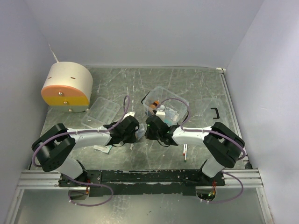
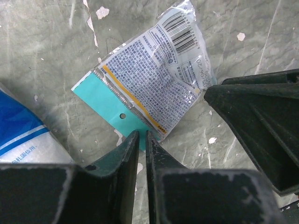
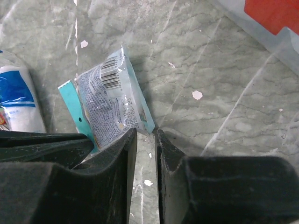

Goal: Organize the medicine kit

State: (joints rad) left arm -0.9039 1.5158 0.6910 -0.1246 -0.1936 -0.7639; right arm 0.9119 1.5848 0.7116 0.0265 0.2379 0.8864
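From above, the medicine kit (image 1: 164, 108) sits near the middle of the worktop (image 1: 201, 88). Its clear tray (image 1: 100, 112) lies well apart at 9 o'clock.

In the left wrist view, the left gripper (image 2: 142, 134) is almost closed at the teal edge of a small packet (image 2: 149, 79). I cannot tell if it pinches it.

In the right wrist view, the right gripper (image 3: 145, 132) is almost closed too, at the packet's corner. I cannot tell if it holds it. The kit's red mark (image 3: 271, 14) shows at 1 o'clock.
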